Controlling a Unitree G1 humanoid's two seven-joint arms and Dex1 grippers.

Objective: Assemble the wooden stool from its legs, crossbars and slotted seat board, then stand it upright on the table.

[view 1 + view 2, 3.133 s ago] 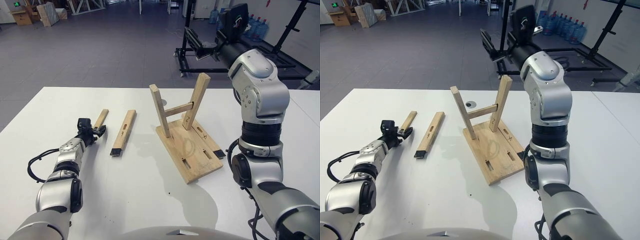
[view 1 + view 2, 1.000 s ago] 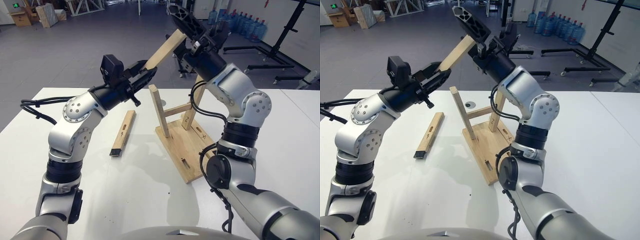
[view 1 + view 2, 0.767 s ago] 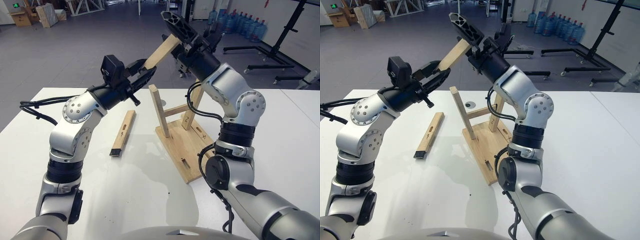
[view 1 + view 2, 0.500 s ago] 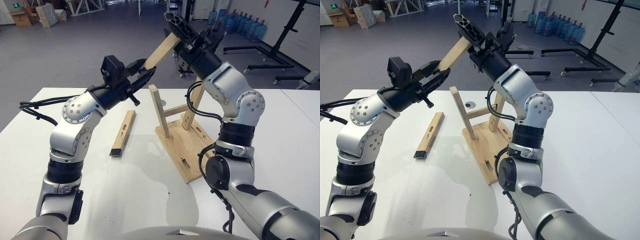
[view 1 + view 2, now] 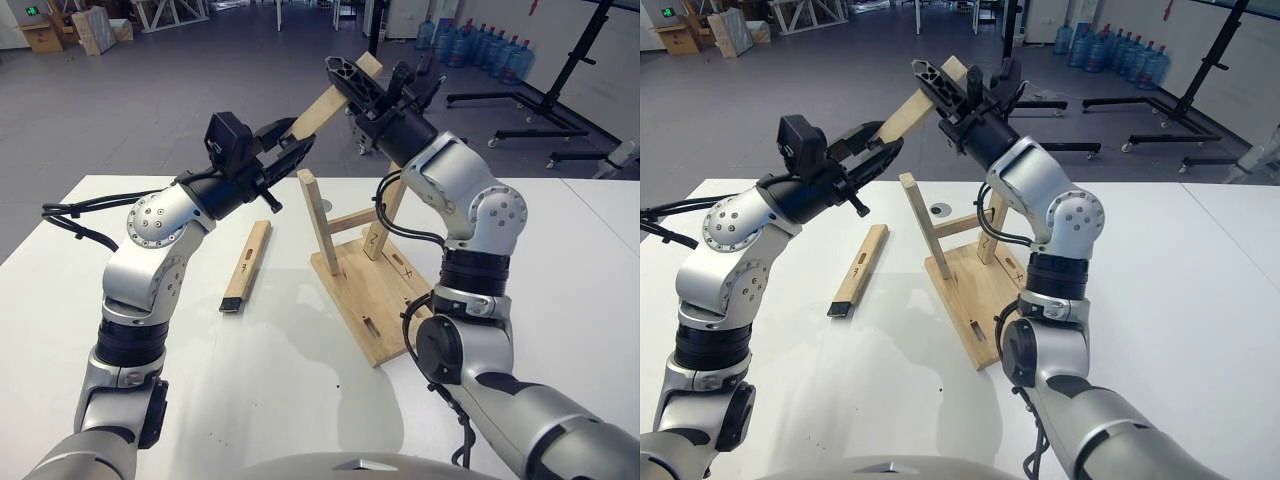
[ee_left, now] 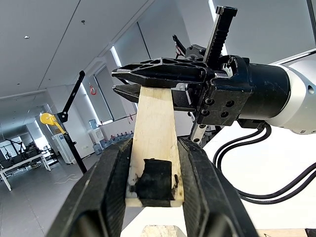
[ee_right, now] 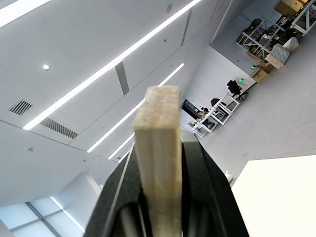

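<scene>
A wooden leg (image 5: 318, 108) with a black end cap is held slanting in the air above the table's far side. My left gripper (image 5: 295, 135) is shut on its lower, capped end (image 6: 154, 180). My right gripper (image 5: 338, 75) is shut across the upper part, and the bare end sticks out past its fingers (image 7: 158, 113). Below them the slotted seat board (image 5: 385, 325) lies flat on the table. Two legs (image 5: 321, 225) stand up from it, joined by a crossbar (image 5: 355, 218). Another leg (image 5: 246, 264) lies loose on the table to the left of the board.
The white table (image 5: 250, 390) has bare room in front and to the left. Behind its far edge, black metal stands (image 5: 530, 70) and water bottles stand on the open floor.
The left gripper lifted the leg off the table into the air. Over the last second the right gripper slid down along it, so the leg's end now pokes out past its fingers.
</scene>
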